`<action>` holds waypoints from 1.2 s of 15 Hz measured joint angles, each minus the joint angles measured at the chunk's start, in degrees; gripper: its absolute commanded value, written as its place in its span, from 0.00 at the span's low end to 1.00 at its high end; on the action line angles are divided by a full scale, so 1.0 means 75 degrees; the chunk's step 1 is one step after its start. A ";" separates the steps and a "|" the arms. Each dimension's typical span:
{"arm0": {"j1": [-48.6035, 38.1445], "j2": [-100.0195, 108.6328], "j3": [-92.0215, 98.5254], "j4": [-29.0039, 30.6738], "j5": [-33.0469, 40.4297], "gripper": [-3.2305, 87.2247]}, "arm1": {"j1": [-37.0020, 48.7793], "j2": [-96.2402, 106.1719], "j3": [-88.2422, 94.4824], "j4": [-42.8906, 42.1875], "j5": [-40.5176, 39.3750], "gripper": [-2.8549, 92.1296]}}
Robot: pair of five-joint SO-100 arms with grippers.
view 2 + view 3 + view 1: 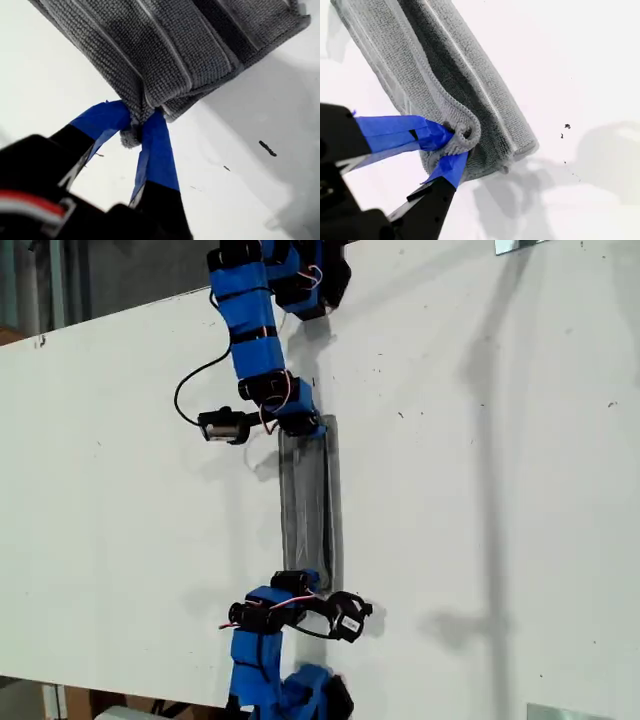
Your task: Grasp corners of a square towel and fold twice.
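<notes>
The square towel [308, 505] lies folded into a narrow grey strip running up and down the middle of the exterior view. One arm's gripper [303, 427] is at its upper end and the other arm's gripper [300, 586] at its lower end. I cannot tell which of them is first. My first gripper [137, 125] is shut on a corner [131, 136] of the striped towel [175, 45]. My second gripper [452, 145] is shut on a rolled corner [464, 132] of the towel [470, 85]. In both wrist views the blue-taped fingers pinch the layered cloth.
The white table [120, 500] carries small dark specks [400, 415] to the exterior view's right of the towel. Its edges run along the top left and bottom of the exterior view. Arm bases stand at the top and bottom centre of that view.
</notes>
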 measured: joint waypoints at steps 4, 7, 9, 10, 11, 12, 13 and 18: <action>0.0293 0.0000 0.0035 0.0164 -0.0176 0.38 | -0.0094 0.0000 0.0270 0.0105 0.0082 0.25; 0.0316 -0.0012 -0.0305 0.0750 -0.0199 0.42 | -0.0035 0.0000 0.0270 0.0094 0.0082 0.27; 0.0316 -0.0012 -0.0844 0.1301 -0.0035 0.40 | 0.0141 0.0070 0.0316 0.0105 0.0059 0.29; 0.0293 0.0023 -0.1090 0.1641 0.0082 0.40 | 0.0246 0.0164 0.0316 0.0152 -0.0023 0.31; 0.0164 0.0187 -0.1148 0.1734 0.0223 0.39 | 0.0398 0.0270 0.0340 0.0211 -0.0152 0.31; 0.0023 0.0516 -0.1137 0.1805 0.0223 0.39 | 0.0598 0.0422 0.0422 0.0422 -0.0328 0.32; -0.0094 0.0914 -0.0984 0.1898 0.0281 0.39 | 0.0832 0.0633 0.0527 0.0445 -0.0516 0.33; -0.0105 0.2016 0.0187 0.1793 -0.0223 0.39 | 0.1359 0.0820 0.1957 -0.0469 -0.0785 0.34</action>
